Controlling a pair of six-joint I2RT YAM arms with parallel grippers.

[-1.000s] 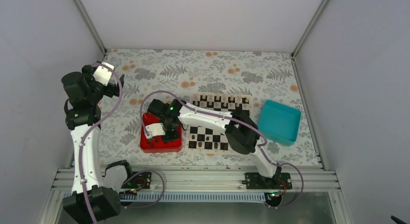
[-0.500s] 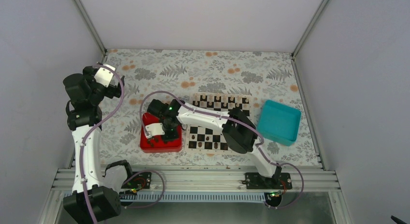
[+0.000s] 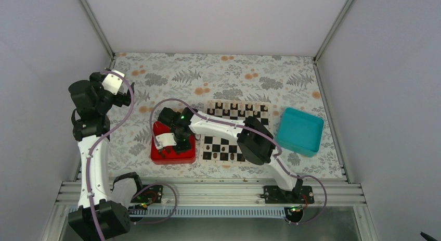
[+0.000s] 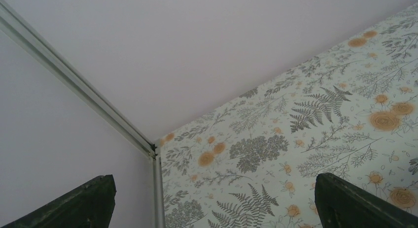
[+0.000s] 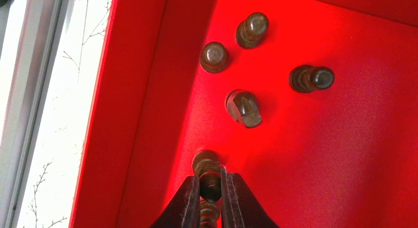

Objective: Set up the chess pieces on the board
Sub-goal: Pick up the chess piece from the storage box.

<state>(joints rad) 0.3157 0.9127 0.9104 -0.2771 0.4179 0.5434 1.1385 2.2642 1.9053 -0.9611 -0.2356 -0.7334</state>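
1. Closest to the arm bases, the red tray (image 3: 171, 156) sits on the flower-patterned table (image 3: 177, 74), just left of the board (image 3: 224, 157)
2. The right gripper (image 3: 180, 144) reaches down into that tray. In the right wrist view its fingers (image 5: 190, 203) are pressed close together, pinching one dark chess piece (image 5: 209, 175) low over the tray floor, near the tray's left wall
3. Beyond the pinched one, four more chess pieces (image 5: 243, 108) rest loose on the red floor, apart from each other, all standing upright
4. On the board's near rows stand a few dark pieces (image 3: 222, 148), and the right arm crosses above part of the squares
5. Along the board's far edge runs a row of pale-topped pieces (image 3: 235, 106)
6. The teal tray (image 3: 300, 130) lies just right of the board
7. The left gripper (image 3: 126, 93) hangs raised over the table's left side, well apart from the board. In its wrist view its fingers (image 4: 86, 203) are spread wide with nothing between them, facing the far corner of the table
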